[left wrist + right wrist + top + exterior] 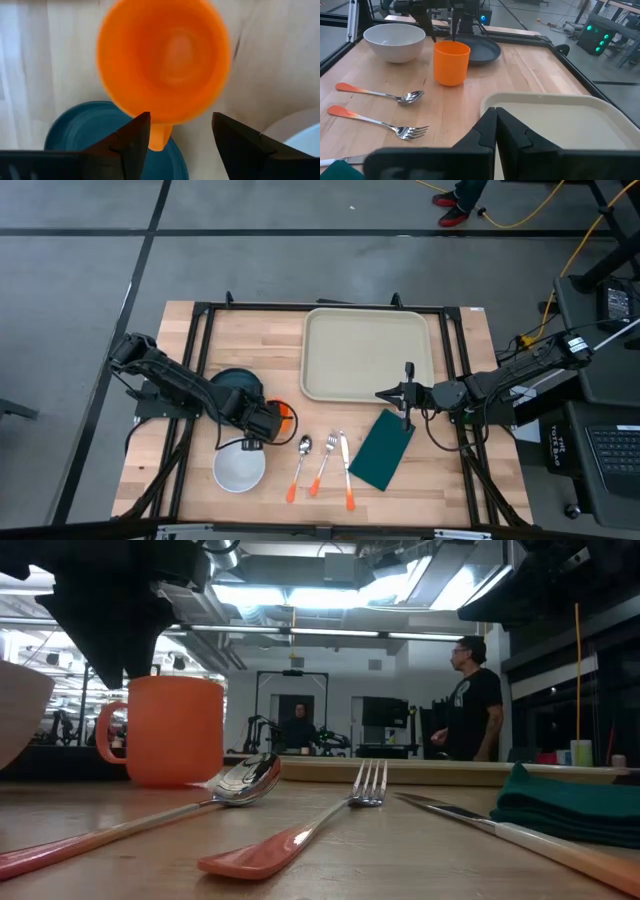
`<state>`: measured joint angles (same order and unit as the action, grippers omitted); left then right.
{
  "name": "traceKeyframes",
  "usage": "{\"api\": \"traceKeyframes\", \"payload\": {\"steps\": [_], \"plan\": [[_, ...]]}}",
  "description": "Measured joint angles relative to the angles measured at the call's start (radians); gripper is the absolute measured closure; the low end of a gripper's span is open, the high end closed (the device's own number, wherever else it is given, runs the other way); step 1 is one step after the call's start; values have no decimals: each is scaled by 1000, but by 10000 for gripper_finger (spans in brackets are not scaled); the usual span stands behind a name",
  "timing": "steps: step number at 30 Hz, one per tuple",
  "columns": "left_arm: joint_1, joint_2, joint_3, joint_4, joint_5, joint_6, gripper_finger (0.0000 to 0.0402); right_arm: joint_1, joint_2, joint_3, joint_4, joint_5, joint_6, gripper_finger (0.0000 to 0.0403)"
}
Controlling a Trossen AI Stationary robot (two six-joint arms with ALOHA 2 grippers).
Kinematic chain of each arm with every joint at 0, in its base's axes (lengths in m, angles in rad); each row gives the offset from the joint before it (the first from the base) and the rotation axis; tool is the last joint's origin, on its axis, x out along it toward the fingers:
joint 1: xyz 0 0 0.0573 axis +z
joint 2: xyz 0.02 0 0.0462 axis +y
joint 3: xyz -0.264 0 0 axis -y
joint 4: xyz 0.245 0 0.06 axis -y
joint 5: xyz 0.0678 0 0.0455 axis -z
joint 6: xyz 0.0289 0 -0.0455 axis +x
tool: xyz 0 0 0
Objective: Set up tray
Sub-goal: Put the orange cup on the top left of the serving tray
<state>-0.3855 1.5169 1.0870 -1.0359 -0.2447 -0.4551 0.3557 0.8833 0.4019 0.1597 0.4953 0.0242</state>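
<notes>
Currently our left gripper (180,135) hangs open over the orange cup (165,62). Right gripper (495,125) sits closed, empty, at the tray (560,125) rim.

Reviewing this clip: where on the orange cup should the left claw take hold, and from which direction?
The orange cup stands upright and empty on the table, its handle pointing toward the left claw, which is open above it. Likely best: come straight down and pinch the rim wall at the handle side, one finger inside, one outside. The teal plate close beside it argues against a side approach.

Tray: large beige plastic rectangular tray (367,354), bare, at table's far middle.
Napkin: dark green rectangular cloth napkin (382,450), just beside tray's near right corner.
</notes>
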Motion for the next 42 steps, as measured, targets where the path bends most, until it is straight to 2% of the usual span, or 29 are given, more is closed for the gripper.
{"api": "traceKeyframes", "payload": {"steps": [10, 22, 34, 42], "plan": [[0, -1, 0, 29, -18, 84, 194, 0, 0, 0, 0, 0, 0, 391], [0, -1, 0, 125, 30, 179, 194, 0, 0, 0, 1, 0, 0, 391], [0, 76, 0, 147, 40, 240, 195, 0, 0, 0, 0, 1, 0, 391], [0, 85, 0, 147, 40, 241, 234, 0, 0, 0, 0, 1, 0, 391]]}}
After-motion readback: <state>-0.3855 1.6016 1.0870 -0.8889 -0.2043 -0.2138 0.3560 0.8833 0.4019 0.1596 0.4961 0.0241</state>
